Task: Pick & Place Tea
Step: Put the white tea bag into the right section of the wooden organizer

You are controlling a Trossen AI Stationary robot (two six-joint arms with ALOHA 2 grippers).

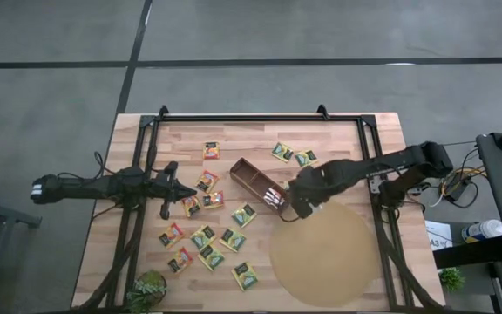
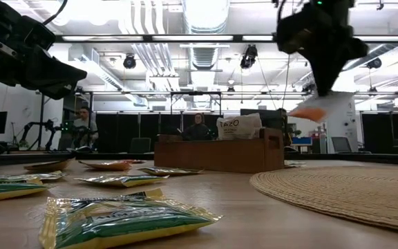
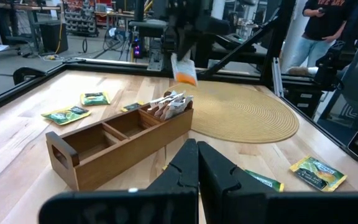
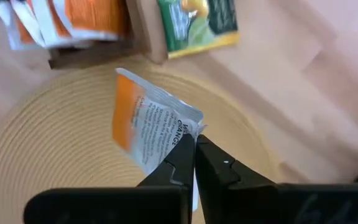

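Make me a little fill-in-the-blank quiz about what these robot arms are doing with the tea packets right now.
1. The right hand is shut on a white and ____ tea sachet.
2. That sachet hangs in the air above the round ____ mat.
3. More sachets stand in one end compartment of the brown wooden ____.
4. The left hand is shut and holds ____.

Missing words: orange; tan; box; nothing

The held sachet (image 4: 148, 127) is white with an orange stripe and dark print. The mat (image 1: 325, 254) is tan with a ringed weave, the box (image 3: 120, 140) plain brown wood, and the loose sachets (image 1: 234, 239) mostly green-yellow, a few orange-red.
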